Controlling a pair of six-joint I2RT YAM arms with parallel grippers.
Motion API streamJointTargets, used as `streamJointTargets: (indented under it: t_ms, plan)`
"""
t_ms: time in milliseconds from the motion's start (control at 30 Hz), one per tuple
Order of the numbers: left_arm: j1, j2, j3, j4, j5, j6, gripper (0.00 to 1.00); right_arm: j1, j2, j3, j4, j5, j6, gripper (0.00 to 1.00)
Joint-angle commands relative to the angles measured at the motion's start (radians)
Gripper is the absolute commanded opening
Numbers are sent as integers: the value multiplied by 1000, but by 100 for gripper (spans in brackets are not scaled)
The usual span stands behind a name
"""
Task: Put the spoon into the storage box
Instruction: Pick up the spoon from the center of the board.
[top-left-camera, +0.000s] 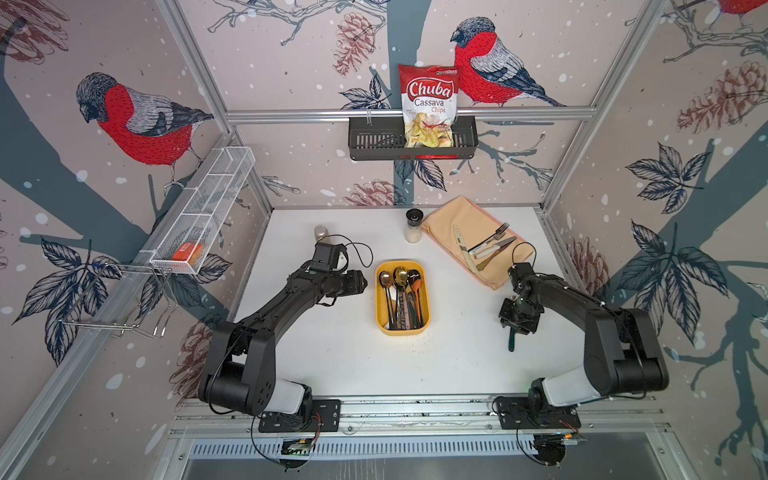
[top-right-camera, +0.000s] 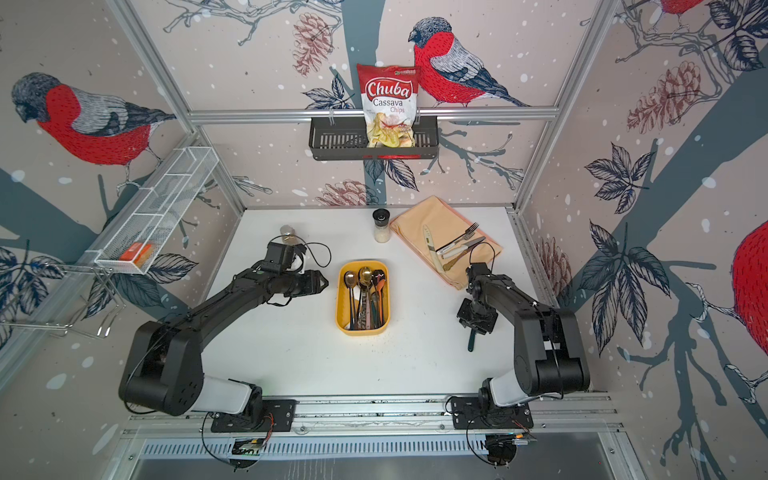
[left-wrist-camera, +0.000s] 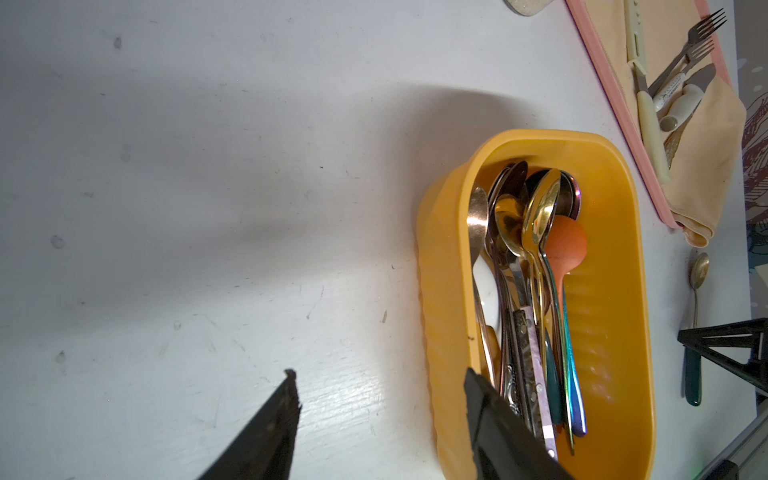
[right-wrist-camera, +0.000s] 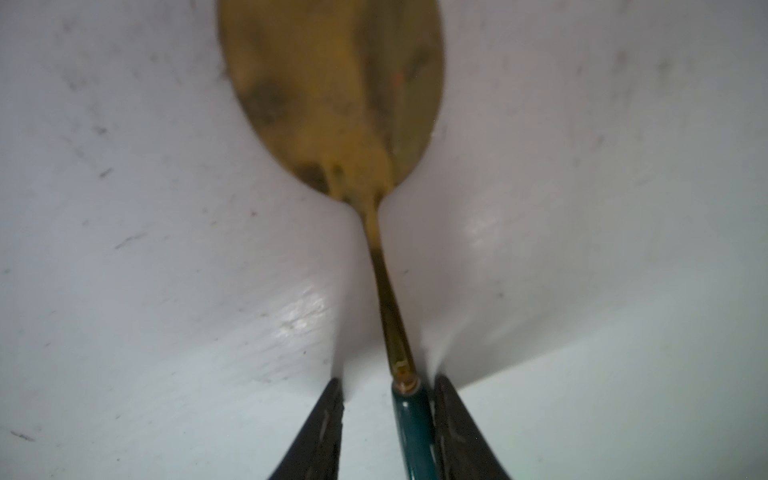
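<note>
**Black arms, grey roots**

The left arm (top-left-camera: 249, 353) and right arm (top-left-camera: 615, 332) are blocky black links above a pale grey shell. Thin black cables (top-left-camera: 371, 253) loop near the wrists. Screws (top-left-camera: 336, 414) dot each black base plate (top-left-camera: 322, 419). The left hand (left-wrist-camera: 380, 374) and right hand (right-wrist-camera: 390, 382) end in dark wedges.

The red-and-white snack bag (top-left-camera: 429, 104) standing in the dark wall basket (top-left-camera: 374, 143) reads "Chuba Cassava Chips".

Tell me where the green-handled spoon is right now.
In both top views the green-handled spoon lies on the table, right of the storage box, its handle between the open jaws of the right gripper.
</note>
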Motion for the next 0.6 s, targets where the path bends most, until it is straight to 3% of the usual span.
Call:
streamJointTargets:
  t_ms: [0,567]
  plan:
    - [-1,5,-1,20,8,2,65,20,18,-20,-33,-55,32,35]
    - [-2,-6,5,11,1,7,65,79,74,-23,-24,-35,47,12]
